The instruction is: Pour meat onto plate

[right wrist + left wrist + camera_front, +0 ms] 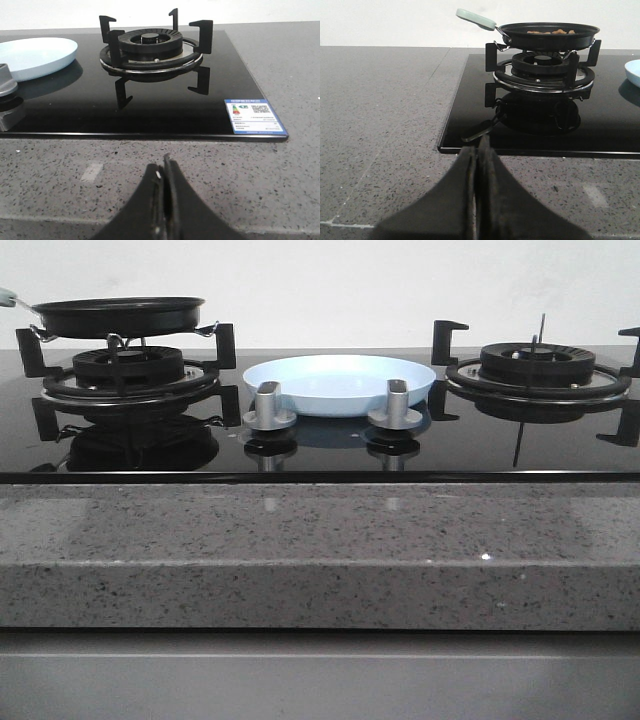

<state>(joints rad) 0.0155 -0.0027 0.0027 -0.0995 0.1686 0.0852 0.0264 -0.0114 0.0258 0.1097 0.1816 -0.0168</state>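
Both tools, left (pixel 476 200) and right (pixel 162 205), sit closed and empty at the table's near edge. Meat (pixel 547 32) waits in the pan (pixel 118 316), far left; take its handle (pixel 476 18) squarely, tip slowly over the plate (pixel 340 383) just right.

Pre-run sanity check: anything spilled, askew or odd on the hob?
Nothing stands out. The meat sits inside the frying pan on the left burner, none spilled. The plate lies flat and empty between the burners. Both tools are shut, holding nothing.
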